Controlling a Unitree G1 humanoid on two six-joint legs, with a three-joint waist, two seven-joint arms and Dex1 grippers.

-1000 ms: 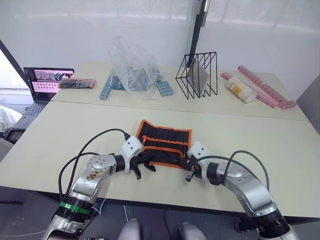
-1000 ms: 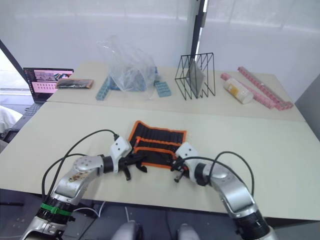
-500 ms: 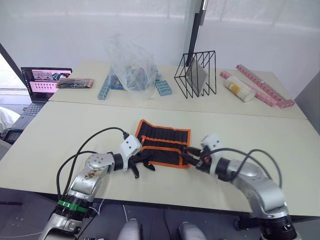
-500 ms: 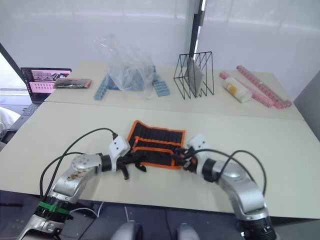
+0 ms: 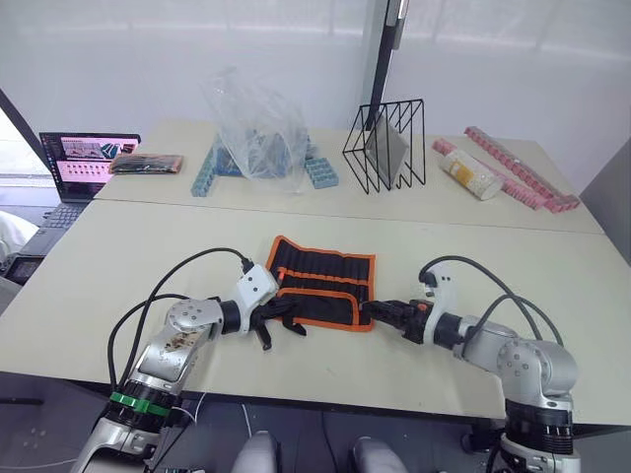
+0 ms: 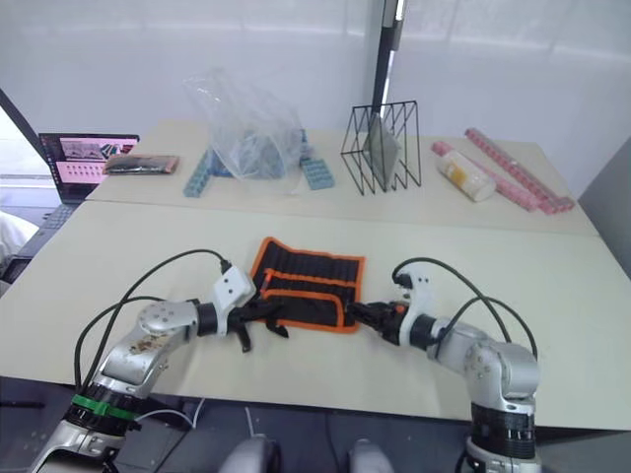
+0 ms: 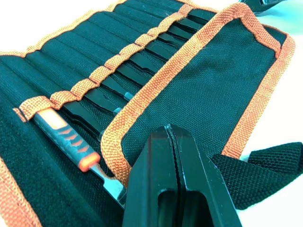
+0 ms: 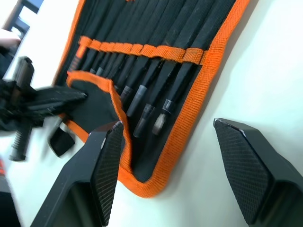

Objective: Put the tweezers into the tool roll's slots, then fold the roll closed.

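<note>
Pale tabletop [image 5: 118,266], white wall behind, and the roll [image 5: 321,285] lies flat and open near the front edge, squarely between both arms. Tweezers [image 8: 142,90] are already seated in the slots [image 7: 118,61], their dark tips peeking below the orange band, beside one tool with an orange-and-grey handle [image 7: 61,135]. So the folding looks like the step in hand.

Left gripper [image 5: 279,320] sits at the roll's near left corner, fingers [image 7: 177,184] pressed together, seemingly on the flap's hem, though that contact is hidden. Right gripper [image 5: 380,312] waits at the near right corner, jaws spread wide and empty.

How will it handle? Soft woven fabric, light, floppy; it'll sag and slide on the smooth table rather than hinge cleanly. The thick orange trim [image 8: 189,118] looks like the sturdiest place to pinch, at a corner. The loose strap [image 7: 265,165] lies beside the flap and could snag. Tilt it carelessly and those slim tweezers may slip out.
</note>
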